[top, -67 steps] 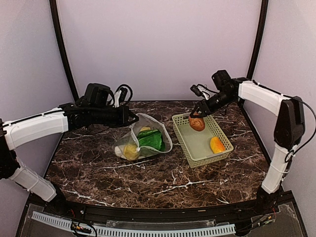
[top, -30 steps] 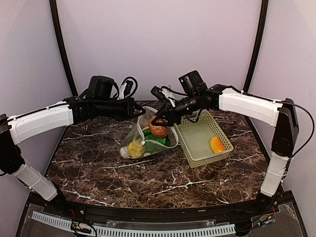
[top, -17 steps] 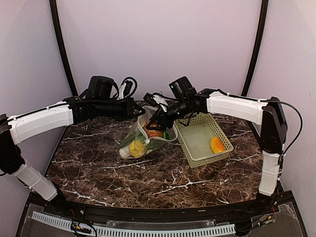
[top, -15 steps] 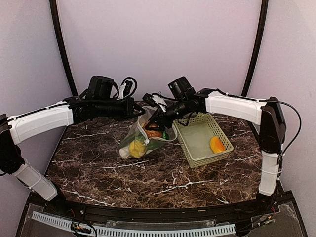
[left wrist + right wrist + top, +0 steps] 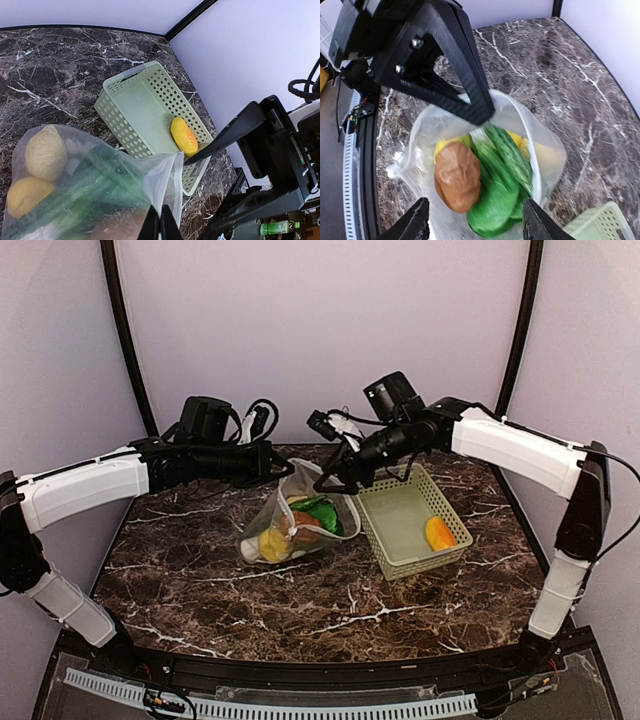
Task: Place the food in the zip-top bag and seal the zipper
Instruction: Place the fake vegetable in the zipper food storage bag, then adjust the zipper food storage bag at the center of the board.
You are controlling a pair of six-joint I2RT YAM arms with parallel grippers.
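Dropped since a second ago into the zip-top bag (image 5: 300,525): brown piece (image 5: 457,175), beside the green cabbage (image 5: 500,185), near the middle of the table's (image 5: 200,590) far edge. Right gripper (image 5: 335,472) raised off the mouth, spread, empty. Left gripper (image 5: 160,222) pinching the bag's rim. Likely next, the orange piece (image 5: 439,532) in the basket (image 5: 400,515) toward the right edge. Best done with the rim held high and taut, for a wide mouth.
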